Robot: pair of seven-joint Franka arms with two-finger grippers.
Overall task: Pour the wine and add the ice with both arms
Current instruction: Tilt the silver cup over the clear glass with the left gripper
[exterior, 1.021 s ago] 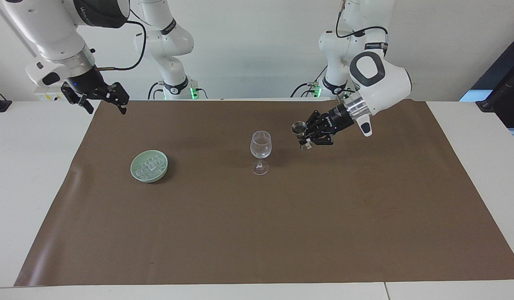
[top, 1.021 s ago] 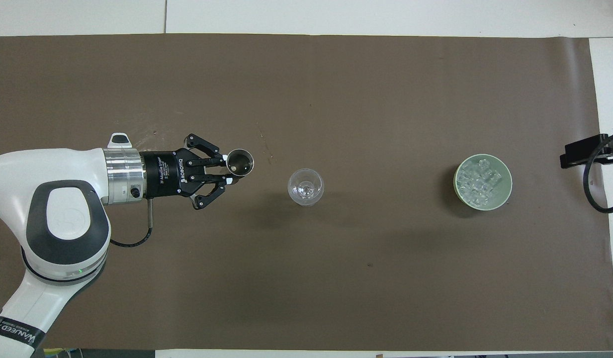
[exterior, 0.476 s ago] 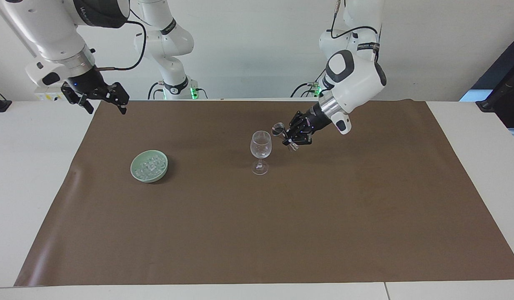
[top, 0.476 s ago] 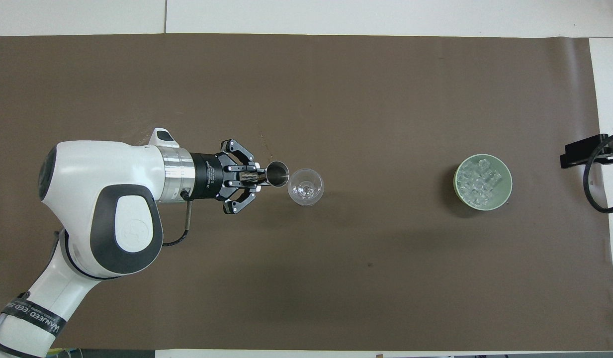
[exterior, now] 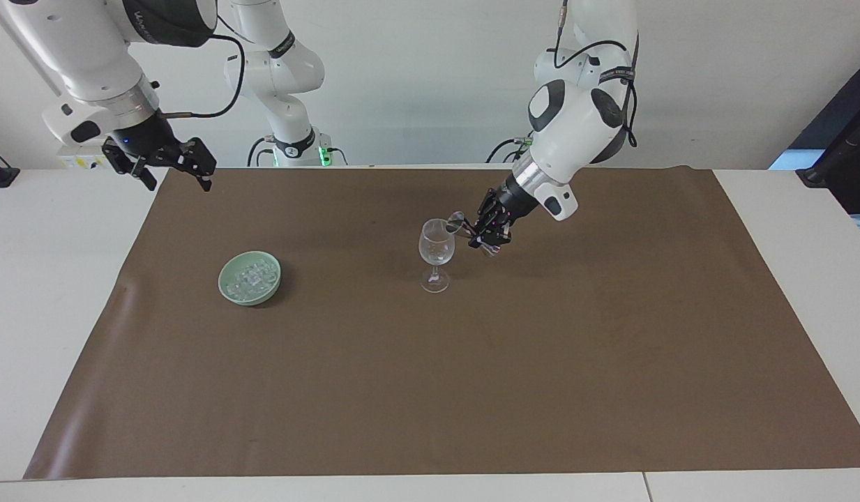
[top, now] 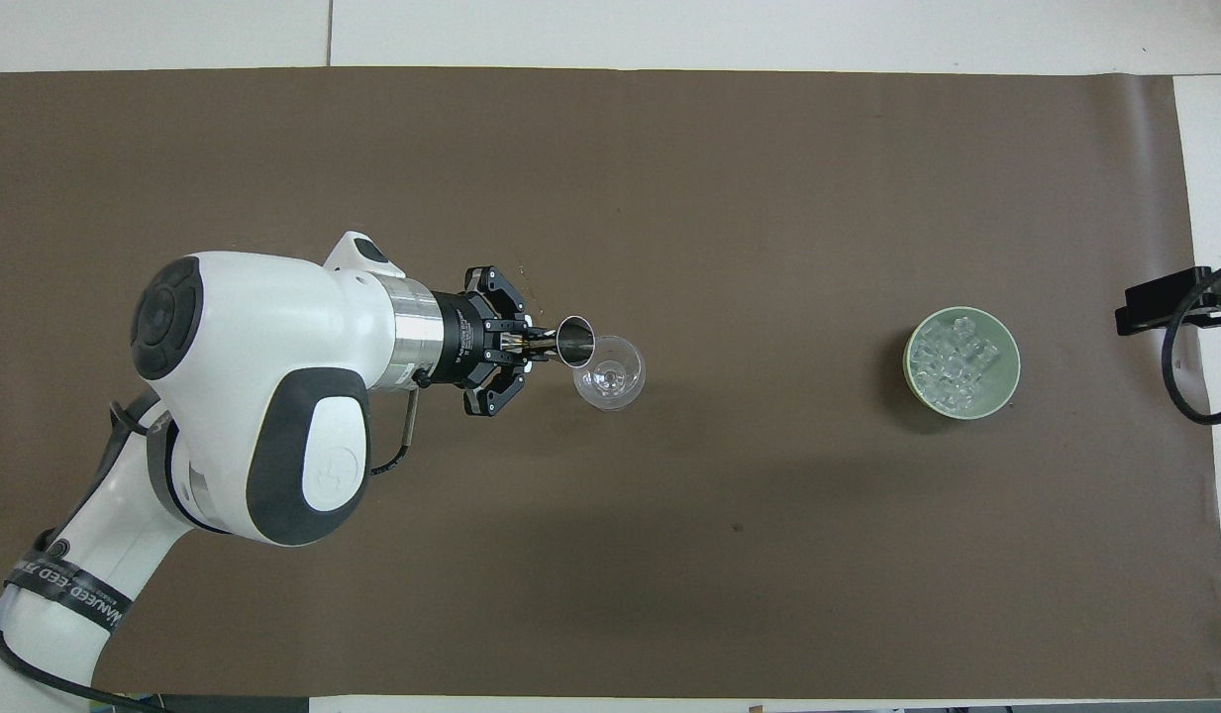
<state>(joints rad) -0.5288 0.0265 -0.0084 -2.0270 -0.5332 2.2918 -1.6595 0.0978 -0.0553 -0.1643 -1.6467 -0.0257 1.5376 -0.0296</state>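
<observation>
A clear wine glass [exterior: 436, 252] [top: 609, 373] stands upright mid-mat. My left gripper [exterior: 476, 233] [top: 539, 342] is shut on a small metal cup [exterior: 456, 223] [top: 575, 342], tilted with its mouth at the glass's rim, on the side toward the left arm's end. No wine can be made out. Ice [exterior: 250, 277] [top: 959, 360] is heaped in a pale green bowl [exterior: 222, 286] [top: 910, 371] toward the right arm's end. My right gripper [exterior: 170, 166] [top: 1165, 302] waits open above the mat's edge at that end, away from the bowl.
A brown mat [exterior: 471, 383] [top: 669, 555] covers most of the white table [exterior: 46, 293]. The arms' bases [exterior: 293, 150] stand at the robots' edge. Nothing else lies on the mat.
The left arm has swung toward the glass with the metal cup, tipping it from upright to tilted at the rim. The right arm, the glass and the bowl have not moved.
</observation>
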